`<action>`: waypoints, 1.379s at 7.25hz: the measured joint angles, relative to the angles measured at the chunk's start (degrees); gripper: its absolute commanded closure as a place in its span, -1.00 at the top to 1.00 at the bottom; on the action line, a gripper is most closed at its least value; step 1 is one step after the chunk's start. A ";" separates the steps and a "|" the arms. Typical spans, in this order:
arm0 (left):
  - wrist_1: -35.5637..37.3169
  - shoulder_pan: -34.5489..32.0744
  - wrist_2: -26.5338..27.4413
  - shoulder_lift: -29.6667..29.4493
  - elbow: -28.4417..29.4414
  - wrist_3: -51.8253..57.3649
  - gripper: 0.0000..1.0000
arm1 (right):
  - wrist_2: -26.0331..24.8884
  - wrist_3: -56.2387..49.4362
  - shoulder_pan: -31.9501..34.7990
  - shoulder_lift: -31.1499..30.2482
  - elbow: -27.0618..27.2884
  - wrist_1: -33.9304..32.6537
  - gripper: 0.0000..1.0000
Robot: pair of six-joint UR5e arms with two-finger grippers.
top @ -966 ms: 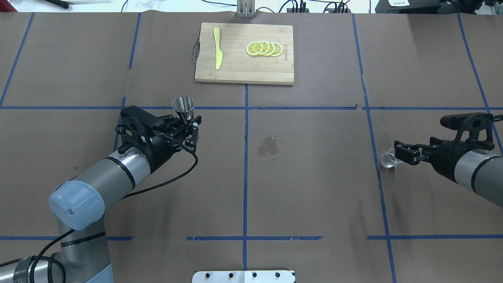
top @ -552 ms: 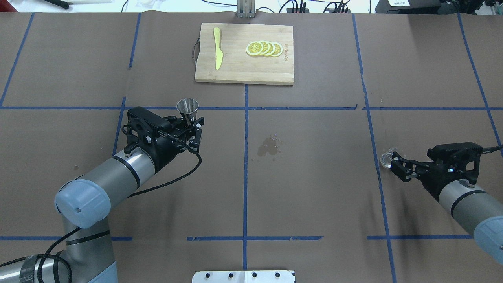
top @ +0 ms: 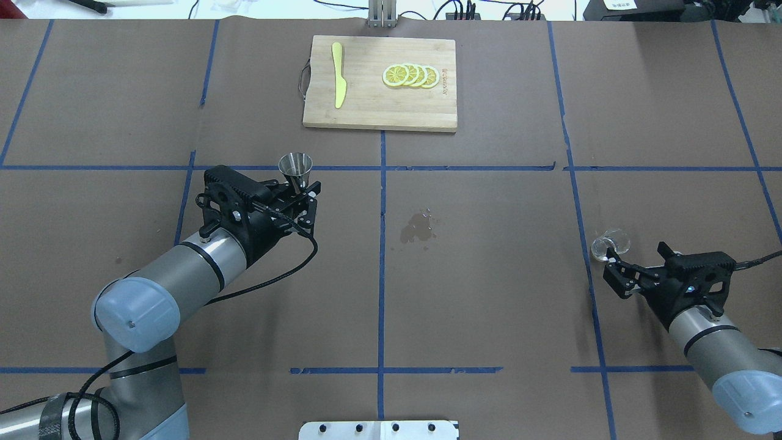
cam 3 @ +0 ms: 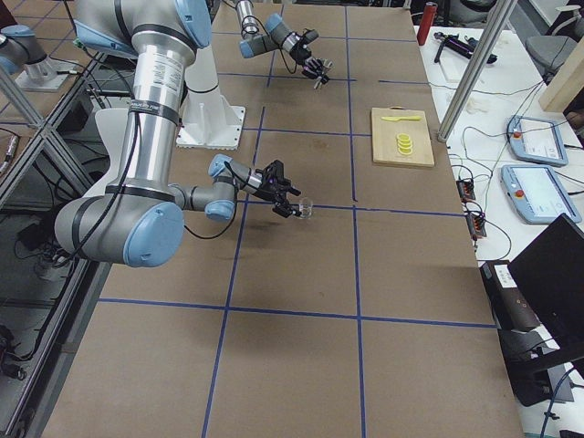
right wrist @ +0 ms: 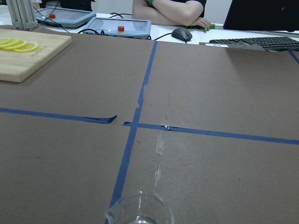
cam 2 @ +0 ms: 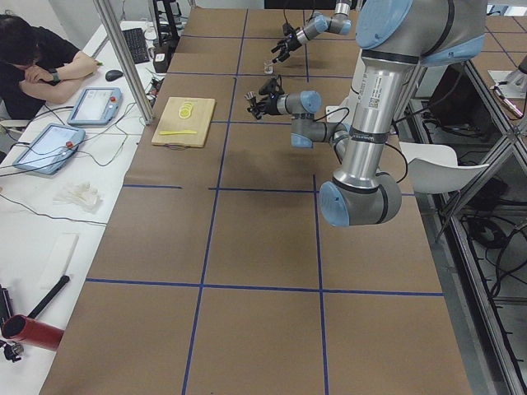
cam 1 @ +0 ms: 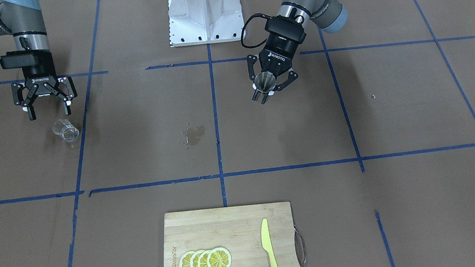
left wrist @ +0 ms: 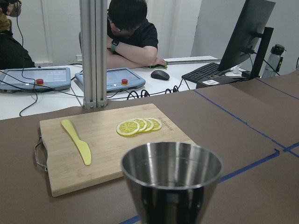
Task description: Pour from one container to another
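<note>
Now left fingers (cam 1: 254, 93) pinch jigger (cam 1: 265, 80); right fingers (cam 1: 67, 106) spread, seemingly off glass (cam 1: 65, 130).

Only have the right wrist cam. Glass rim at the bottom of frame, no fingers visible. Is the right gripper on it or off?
Observer: Off. In the front-facing view the right gripper is open, and the glass sits free just ahead of it.
Operator: Left side? Can't see it at all.
Observer: The left gripper is shut on the jigger, which is held upright, mouth up.
Operator: Any spill?
Observer: Yes, the overhead view shows a small wet patch roughly midway between the two arms, apart from both containers.
</note>
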 measured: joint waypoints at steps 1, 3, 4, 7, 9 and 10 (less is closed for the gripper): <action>0.00 -0.03 -0.03 -0.05 0.15 -0.04 -1.00 | -1.25 -0.37 -0.59 0.76 -1.01 0.49 1.00; 0.00 -0.06 -0.05 -0.14 0.60 -0.11 -1.00 | -2.06 -1.89 -1.07 1.80 -1.96 0.77 1.00; 0.00 -0.09 -0.05 -0.16 0.76 -0.14 -1.00 | -2.12 -2.54 -1.11 2.89 -2.99 0.83 1.00; -0.08 -0.22 -0.05 -0.17 1.20 -0.21 -1.00 | -2.17 -3.09 -1.09 4.82 -6.17 1.47 1.00; -0.06 -0.24 -0.05 -0.17 1.28 -0.21 -1.00 | -2.18 -3.31 -1.05 5.01 -8.80 4.36 1.00; -0.03 -0.27 -0.05 -0.17 1.29 -0.21 -1.00 | -2.14 -3.74 -0.78 5.43 -9.51 5.13 1.00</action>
